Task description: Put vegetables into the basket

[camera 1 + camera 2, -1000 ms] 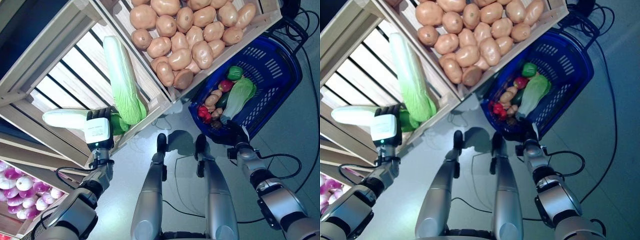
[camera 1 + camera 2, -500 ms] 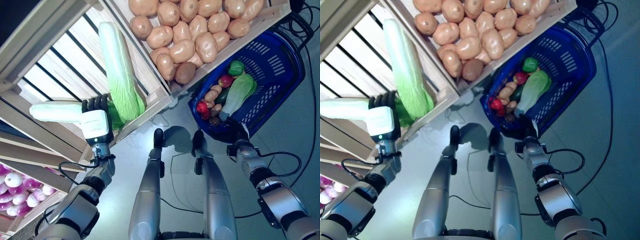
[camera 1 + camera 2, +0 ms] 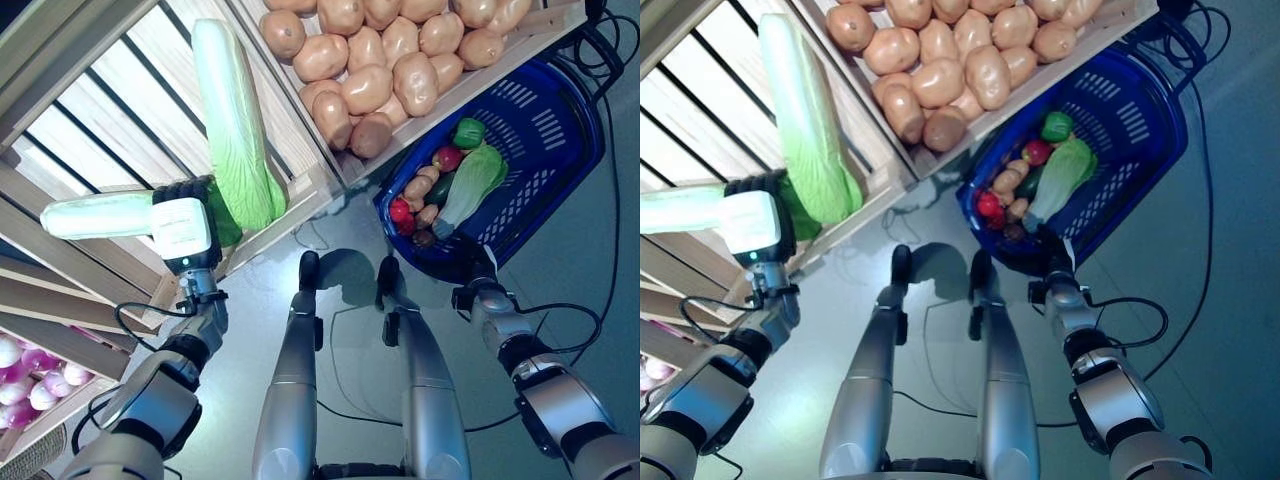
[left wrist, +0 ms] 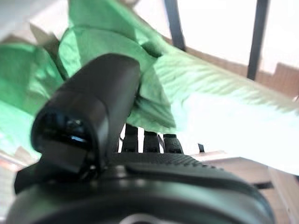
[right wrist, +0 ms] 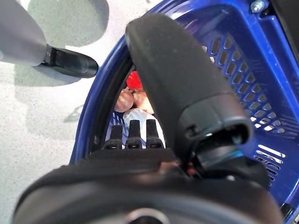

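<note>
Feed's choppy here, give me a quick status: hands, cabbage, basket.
Left robot hand closing on napa cabbage in the slatted crate. Right robot hand open at blue basket rim. Second cabbage lies alongside.

Perforated glossy plastic basket [image 3: 545,130], slatted wooden crate [image 3: 90,140]

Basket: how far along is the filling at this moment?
Done: the basket already holds a cabbage, a pepper and small vegetables. In hand: the left hand is closing on a cabbage in the crate; the right hand is open at the basket rim. Left: carry it over; another cabbage remains.
</note>
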Controlling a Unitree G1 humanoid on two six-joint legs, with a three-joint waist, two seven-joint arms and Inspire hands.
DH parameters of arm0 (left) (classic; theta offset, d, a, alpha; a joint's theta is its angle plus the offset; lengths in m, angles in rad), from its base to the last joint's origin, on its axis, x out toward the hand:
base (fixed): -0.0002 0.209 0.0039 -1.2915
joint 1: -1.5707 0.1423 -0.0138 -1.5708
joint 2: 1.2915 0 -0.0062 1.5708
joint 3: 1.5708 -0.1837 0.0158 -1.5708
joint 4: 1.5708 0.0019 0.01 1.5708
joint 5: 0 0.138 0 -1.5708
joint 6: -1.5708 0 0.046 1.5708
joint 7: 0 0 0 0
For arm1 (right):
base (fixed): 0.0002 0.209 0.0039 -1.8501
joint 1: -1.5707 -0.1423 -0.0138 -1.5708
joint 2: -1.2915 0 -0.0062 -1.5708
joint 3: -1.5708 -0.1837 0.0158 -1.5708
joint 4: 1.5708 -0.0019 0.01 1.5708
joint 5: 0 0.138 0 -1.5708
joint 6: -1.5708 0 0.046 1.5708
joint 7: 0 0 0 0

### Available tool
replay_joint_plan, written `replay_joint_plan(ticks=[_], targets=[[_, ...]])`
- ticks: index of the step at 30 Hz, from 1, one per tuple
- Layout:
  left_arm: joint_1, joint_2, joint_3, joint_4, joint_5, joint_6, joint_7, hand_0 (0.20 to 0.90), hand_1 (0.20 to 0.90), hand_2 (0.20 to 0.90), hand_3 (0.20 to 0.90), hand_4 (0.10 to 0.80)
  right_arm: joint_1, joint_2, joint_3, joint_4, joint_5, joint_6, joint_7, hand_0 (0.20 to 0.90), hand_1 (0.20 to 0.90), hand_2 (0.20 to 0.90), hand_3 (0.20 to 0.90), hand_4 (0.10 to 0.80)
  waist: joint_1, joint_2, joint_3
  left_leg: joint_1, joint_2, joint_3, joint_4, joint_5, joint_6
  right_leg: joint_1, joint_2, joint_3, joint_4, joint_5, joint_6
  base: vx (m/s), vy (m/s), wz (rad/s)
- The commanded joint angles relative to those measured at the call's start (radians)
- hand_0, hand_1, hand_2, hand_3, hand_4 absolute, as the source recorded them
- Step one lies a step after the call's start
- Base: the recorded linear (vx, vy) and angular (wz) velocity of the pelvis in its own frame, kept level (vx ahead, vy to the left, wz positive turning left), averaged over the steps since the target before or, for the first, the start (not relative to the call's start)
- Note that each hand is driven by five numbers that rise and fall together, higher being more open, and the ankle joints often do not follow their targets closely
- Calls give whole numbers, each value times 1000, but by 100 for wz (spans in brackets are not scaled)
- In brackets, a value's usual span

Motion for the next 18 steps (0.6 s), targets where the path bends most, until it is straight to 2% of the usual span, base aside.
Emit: replay_joint_plan(ticks=[1, 10, 15, 18], targets=[[-54, 55, 92, 54, -87, 10, 9, 300, 300, 300, 300, 400, 59, -45, -10, -29, 50, -42, -6, 900, 900, 900, 900, 800, -14, -9, -4, -58, -54, 28, 47, 31, 36, 57, 48, -22, -64, 46, -34, 0, 0, 0], [-21, 56, 112, 43, -142, -4, 7, 300, 300, 300, 300, 400, 74, -42, -18, -43, 54, -66, -5, 900, 900, 900, 900, 800, -13, -3, -4, -4, -57, 26, 33, 21, 34, 110, 45, -23, -84, 36, -35, 20, -16, 0], [33, 47, 136, 1, -180, -2, 12, 300, 300, 300, 300, 400, 113, -32, -30, -85, 40, -58, -29, 900, 900, 900, 900, 800, -14, 3, -4, 57, -56, 25, 2, 27, 31, 173, 29, -26, -127, 44, -26, 60, -16, -1], [99, 33, 168, -44, -175, -33, 22, 300, 300, 300, 300, 400, 145, -22, -47, -95, 32, -47, -48, 900, 900, 900, 900, 800, -7, 7, -4, 145, -56, 28, -59, 41, 31, 263, 8, -36, -191, 59, -13, 82, -21, -4]])
